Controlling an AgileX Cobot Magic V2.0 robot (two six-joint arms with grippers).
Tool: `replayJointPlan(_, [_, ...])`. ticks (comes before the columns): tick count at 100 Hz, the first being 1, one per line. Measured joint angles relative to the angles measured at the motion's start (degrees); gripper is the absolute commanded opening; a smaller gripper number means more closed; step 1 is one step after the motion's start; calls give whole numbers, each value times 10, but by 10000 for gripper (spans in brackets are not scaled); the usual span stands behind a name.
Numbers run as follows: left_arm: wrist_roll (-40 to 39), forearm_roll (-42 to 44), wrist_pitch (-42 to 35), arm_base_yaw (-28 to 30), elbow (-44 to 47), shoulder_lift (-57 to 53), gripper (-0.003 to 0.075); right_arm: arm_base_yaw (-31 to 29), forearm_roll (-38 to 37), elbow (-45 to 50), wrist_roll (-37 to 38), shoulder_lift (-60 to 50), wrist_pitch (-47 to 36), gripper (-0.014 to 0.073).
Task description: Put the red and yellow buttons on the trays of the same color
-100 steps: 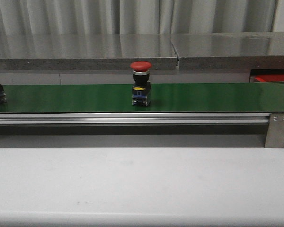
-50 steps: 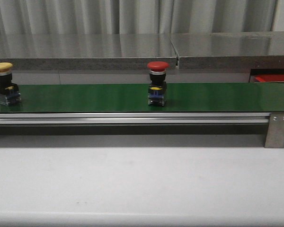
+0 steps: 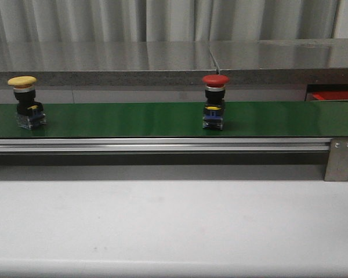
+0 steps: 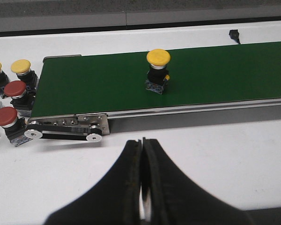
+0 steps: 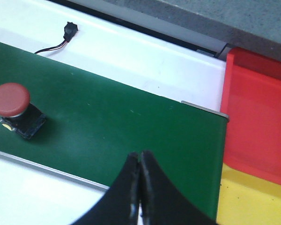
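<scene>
A red button (image 3: 215, 102) stands upright on the green conveyor belt (image 3: 133, 119), right of centre; the right wrist view shows that red button (image 5: 11, 108) too. A yellow button (image 3: 25, 103) stands on the belt at the left, and the left wrist view shows it as well (image 4: 157, 71). A red tray (image 5: 255, 126) and a yellow tray (image 5: 250, 199) lie past the belt's right end; only a sliver of the red tray (image 3: 335, 96) shows in the front view. My left gripper (image 4: 142, 141) is shut and empty over the white table. My right gripper (image 5: 139, 153) is shut and empty above the belt's near edge.
Spare red buttons (image 4: 9, 123) and yellow buttons (image 4: 22, 70) stand on the table beyond the belt's left end. The belt's metal frame and bracket (image 3: 339, 158) run along the front. A grey counter (image 3: 162, 61) lies behind the belt. A small black connector (image 5: 69, 31) with wires lies behind it too.
Both buttons have ridden the belt to the right; the yellow one has come fully into the front view from the left edge. Neither gripper shows in the earlier frames.
</scene>
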Motion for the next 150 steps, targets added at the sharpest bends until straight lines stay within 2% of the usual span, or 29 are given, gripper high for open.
replayJointPlan(10, [0, 0, 0, 0, 0, 0, -20, 12, 0, -54, -3, 47, 49, 55])
replayJointPlan(22, [0, 0, 0, 0, 0, 0, -20, 22, 6, -115, -18, 106, 117, 349])
replayJointPlan(27, [0, 0, 0, 0, 0, 0, -20, 23, 14, -137, -24, 127, 141, 443])
replayJointPlan(34, [0, 0, 0, 0, 0, 0, -20, 26, 27, -167, -32, 154, 170, 498])
replayJointPlan(73, [0, 0, 0, 0, 0, 0, -20, 27, 141, -269, -148, 284, 261, 498])
replayJointPlan(117, [0, 0, 0, 0, 0, 0, -20, 27, 152, -301, -157, 367, 235, 492])
replayJointPlan(123, [0, 0, 0, 0, 0, 0, -20, 27, 147, -303, -157, 377, 232, 441])
replayJointPlan(139, [0, 0, 0, 0, 0, 0, -20, 20, 132, -305, -157, 385, 232, 192])
replayJointPlan(150, [0, 0, 0, 0, 0, 0, -20, 8, 129, -306, -157, 384, 232, 130])
